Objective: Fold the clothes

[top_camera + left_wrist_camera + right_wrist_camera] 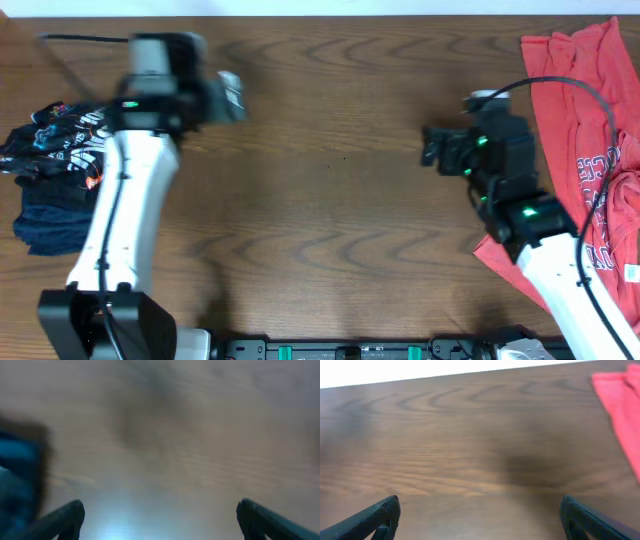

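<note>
Black shirt (55, 150): bunched pile at left edge of table (330, 210), long axis approx. far-to-near. Red T-shirt (585, 110): lies loose at right edge, long axis likewise far-to-near, partly under right arm. Left gripper (230, 97): fingers (65, 517) spread wide, nothing btwn. them, over bare wood; black shirt off to its left, apart. Right gripper (432, 150): fingers (377, 517) spread wide, empty; T-shirt to its right, not touching.
</note>
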{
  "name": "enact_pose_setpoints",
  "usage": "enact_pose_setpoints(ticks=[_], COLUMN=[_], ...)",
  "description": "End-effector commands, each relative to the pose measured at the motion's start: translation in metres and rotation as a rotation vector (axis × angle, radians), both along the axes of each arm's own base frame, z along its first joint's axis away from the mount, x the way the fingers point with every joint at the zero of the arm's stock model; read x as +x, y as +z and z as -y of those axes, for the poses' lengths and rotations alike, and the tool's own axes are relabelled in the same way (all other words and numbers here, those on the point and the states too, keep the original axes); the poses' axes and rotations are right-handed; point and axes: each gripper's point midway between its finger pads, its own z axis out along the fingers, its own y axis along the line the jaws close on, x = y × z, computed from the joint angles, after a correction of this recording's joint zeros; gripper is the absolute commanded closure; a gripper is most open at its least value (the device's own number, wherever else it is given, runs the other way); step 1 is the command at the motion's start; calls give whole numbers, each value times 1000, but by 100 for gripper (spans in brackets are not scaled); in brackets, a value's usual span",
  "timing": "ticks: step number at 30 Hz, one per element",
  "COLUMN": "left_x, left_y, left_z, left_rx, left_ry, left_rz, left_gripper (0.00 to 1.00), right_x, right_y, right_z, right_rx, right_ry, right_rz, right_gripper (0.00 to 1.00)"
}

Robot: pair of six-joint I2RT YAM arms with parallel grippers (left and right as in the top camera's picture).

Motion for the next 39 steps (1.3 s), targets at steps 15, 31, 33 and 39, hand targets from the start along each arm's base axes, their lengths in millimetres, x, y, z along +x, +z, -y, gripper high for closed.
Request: enact_pose_setpoints(ticks=[15, 31, 33, 39], left_x=[-143, -242, -247, -253], left_y=[66, 107, 104, 94], left_z=[-9, -40, -41, -42], left_rx=[98, 59, 62, 71], left_ry=[17, 121, 120, 117], left_rz=[-11, 488, 475, 432], left_gripper=[2, 2, 2, 2], right_x=[-91, -148, -151, -162], right_y=[-2, 60, 55, 36], right_z=[44, 68, 68, 69], right_rx=[44, -31, -35, -47], right_ry=[-51, -137, -136, -133], right_rz=[-194, 155, 128, 39], right_gripper=[1, 1, 1, 1])
